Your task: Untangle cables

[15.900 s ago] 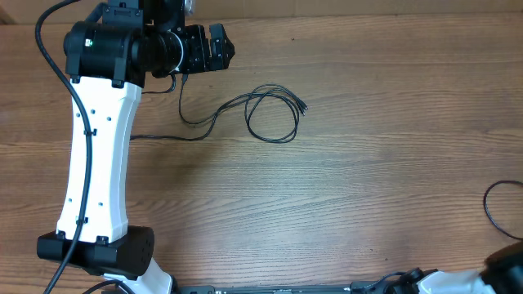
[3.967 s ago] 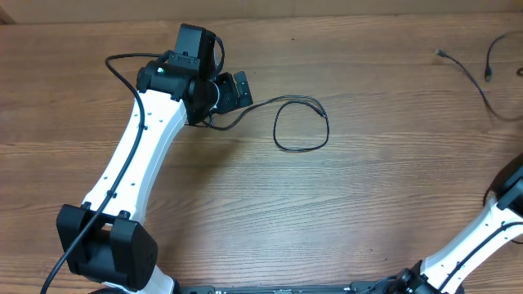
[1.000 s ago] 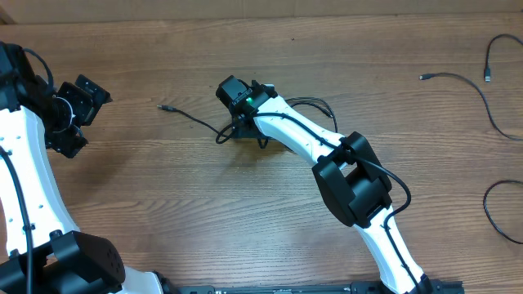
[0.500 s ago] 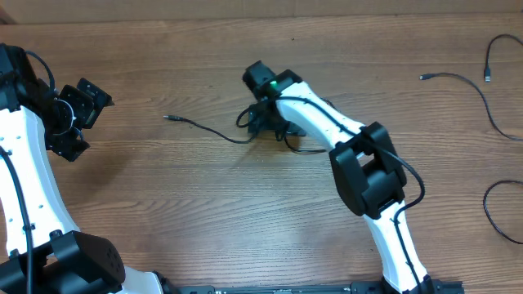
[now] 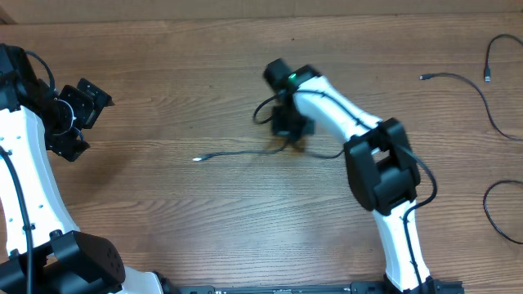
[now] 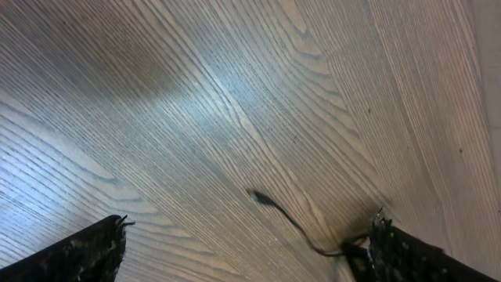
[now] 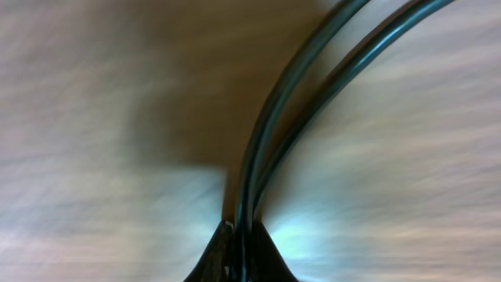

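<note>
Wood tabletop [image 5: 204, 229], pale grain. Near its left edge the left gripper [image 5: 79, 114], jaws spread, empty. At centre the right gripper [image 5: 288, 129], pressed together, pinching two strands of the cables [image 5: 241, 153]. These are thin, black, light, limp; likely to slide and trail if dragged. Best hold, I judge: just behind the plug tip [image 5: 197, 158].
</note>
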